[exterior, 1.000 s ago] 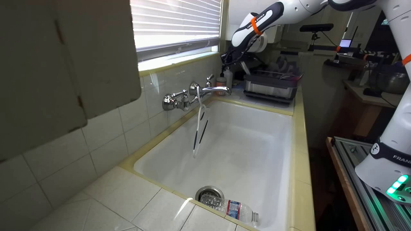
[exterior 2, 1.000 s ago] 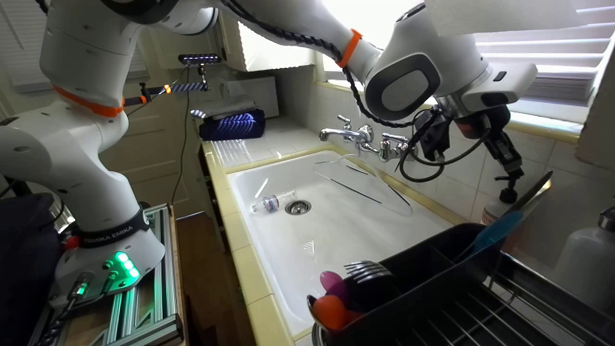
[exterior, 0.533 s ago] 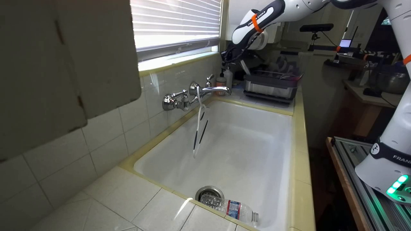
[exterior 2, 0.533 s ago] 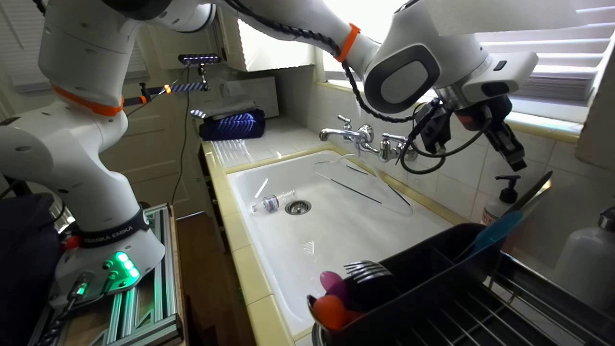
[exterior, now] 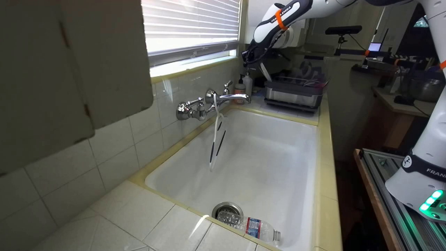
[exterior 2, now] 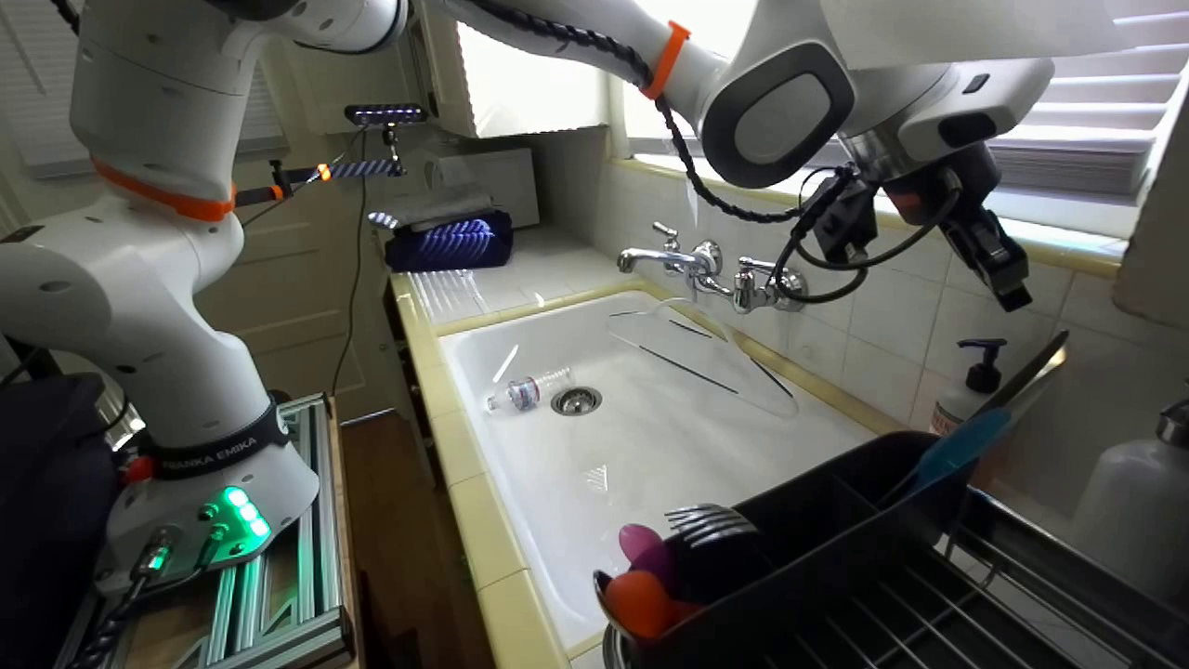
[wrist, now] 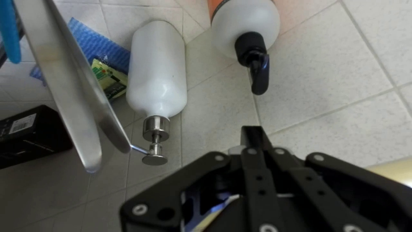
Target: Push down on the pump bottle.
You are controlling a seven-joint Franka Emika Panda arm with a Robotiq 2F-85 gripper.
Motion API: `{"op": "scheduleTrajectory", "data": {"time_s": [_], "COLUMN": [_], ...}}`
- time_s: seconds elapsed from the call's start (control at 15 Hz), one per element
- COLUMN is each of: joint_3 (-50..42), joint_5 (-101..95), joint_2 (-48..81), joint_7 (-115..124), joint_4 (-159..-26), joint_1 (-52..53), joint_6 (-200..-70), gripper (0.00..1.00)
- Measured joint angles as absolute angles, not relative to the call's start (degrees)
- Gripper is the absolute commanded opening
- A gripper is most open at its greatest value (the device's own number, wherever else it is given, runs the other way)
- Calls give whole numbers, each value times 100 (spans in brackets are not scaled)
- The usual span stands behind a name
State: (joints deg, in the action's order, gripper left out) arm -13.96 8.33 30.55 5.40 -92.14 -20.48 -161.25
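The pump bottle has a black pump head, a pale shoulder and an orange lower body. It stands upright by the tiled wall in both exterior views (exterior: pixel 240 91) (exterior 2: pixel 959 405), partly hidden behind the dish rack in the latter. In the wrist view the pump bottle (wrist: pixel 248 25) shows at the top, its spout pointing toward the gripper. My gripper (wrist: pixel 252 130) is shut with nothing between its fingers. In an exterior view the gripper (exterior 2: pixel 1014 297) hangs above the pump head, apart from it. The gripper also shows small and dark in an exterior view (exterior: pixel 245 63).
A white bottle with a metal pump (wrist: pixel 157 71) stands beside the pump bottle. The black dish rack (exterior 2: pixel 836 548) holds cutlery and upright knives (wrist: pixel 61 80) near the gripper. The window sill, faucet (exterior 2: pixel 687 260) and sink (exterior 2: pixel 650 446) lie close by. A clear plastic bottle (exterior 2: pixel 529 392) lies in the sink.
One second ago the fingertips were at the black pump head, seemingly touching it. The gripper has since risen away from it. The pump bottle still stands in the same place.
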Motion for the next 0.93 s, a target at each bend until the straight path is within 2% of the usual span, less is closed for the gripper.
{"op": "scheduleTrajectory", "data": {"time_s": [0.47, 0.93], "joint_3": [-1642, -1748], "joint_5": [307, -206], "joint_2": [2477, 1428], "joint_7": [690, 1306], "joint_4": [-9323, -10220], "joint_1": [-1740, -1421], "joint_6": [-14792, -13931], "gripper": [0, 0]}}
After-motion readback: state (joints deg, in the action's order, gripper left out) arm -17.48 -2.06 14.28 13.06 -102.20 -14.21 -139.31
